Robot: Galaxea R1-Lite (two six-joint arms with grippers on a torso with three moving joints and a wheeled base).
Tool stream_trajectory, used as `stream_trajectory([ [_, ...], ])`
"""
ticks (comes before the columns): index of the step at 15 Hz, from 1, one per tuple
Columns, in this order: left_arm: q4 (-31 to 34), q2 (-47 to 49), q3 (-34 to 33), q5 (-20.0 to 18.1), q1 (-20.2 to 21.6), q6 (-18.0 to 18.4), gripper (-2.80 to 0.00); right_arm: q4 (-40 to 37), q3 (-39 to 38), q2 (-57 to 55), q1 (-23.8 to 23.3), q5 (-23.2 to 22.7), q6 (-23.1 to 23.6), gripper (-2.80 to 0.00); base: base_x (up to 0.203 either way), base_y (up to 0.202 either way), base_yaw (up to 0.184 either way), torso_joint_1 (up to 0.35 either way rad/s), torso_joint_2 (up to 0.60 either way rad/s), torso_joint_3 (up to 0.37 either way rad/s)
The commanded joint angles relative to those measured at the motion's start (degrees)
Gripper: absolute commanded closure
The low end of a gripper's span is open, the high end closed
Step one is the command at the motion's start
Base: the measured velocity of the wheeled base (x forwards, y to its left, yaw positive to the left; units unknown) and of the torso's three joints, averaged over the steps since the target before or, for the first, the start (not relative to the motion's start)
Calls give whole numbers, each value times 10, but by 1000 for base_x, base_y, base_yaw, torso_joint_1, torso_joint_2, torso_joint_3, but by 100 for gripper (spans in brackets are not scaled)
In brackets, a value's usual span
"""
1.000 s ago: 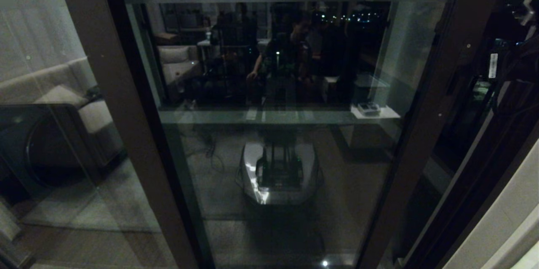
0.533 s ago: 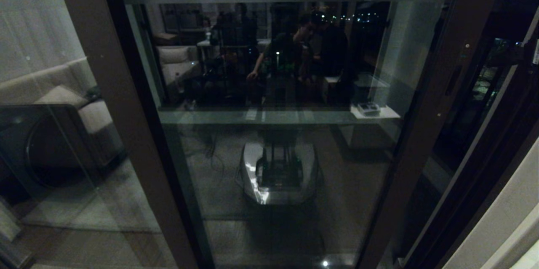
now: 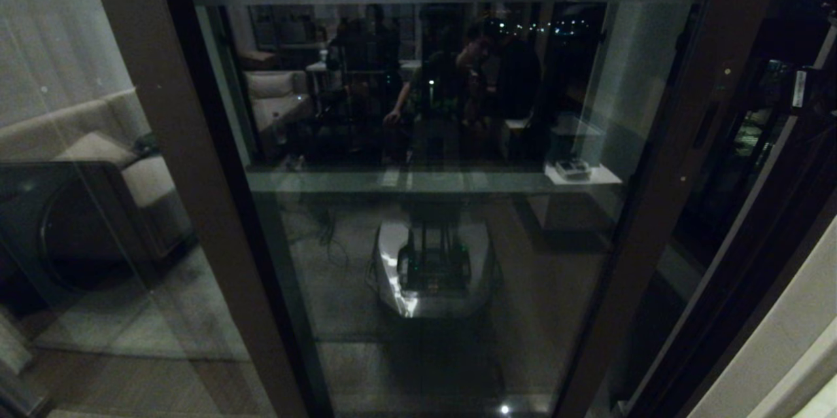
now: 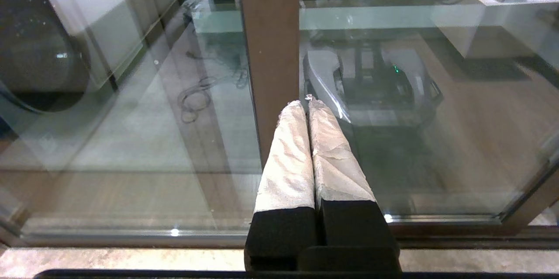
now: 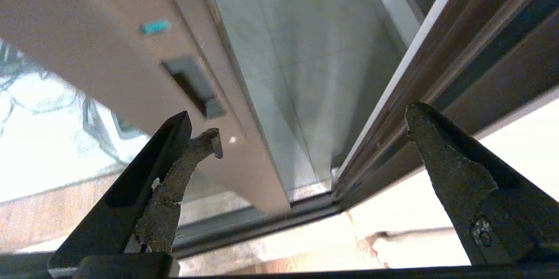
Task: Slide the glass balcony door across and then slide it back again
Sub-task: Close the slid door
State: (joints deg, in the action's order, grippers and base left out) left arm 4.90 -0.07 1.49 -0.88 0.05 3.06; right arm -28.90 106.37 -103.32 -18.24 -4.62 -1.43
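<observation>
The glass balcony door (image 3: 431, 209) fills the centre of the head view, its recessed handle (image 3: 705, 123) on the stile at the right, with a narrow gap beyond. The right gripper (image 5: 305, 139) is spread wide and holds nothing; in its wrist view the handle (image 5: 192, 87) sits at upper left of centre, apart from the fingers. The left gripper (image 4: 308, 104) is pressed closed, empty, before the other stile. Likely risks: the 2 fingers miss the shallow recess and skid along the frame, or one finger catches in the gap.
</observation>
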Motion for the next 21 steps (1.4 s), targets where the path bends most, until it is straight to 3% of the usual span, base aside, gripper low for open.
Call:
stream_trajectory([
  [1, 0, 0, 0, 0, 0, 0, 0, 2, -8, -7, 6, 1, 0, -280, 0, 0, 0, 0, 0, 0],
  [21, 0, 0, 0, 0, 0, 0, 0, 54, -14, -69, 23, 32, -14, -280, 0, 0, 0, 0, 0, 0],
])
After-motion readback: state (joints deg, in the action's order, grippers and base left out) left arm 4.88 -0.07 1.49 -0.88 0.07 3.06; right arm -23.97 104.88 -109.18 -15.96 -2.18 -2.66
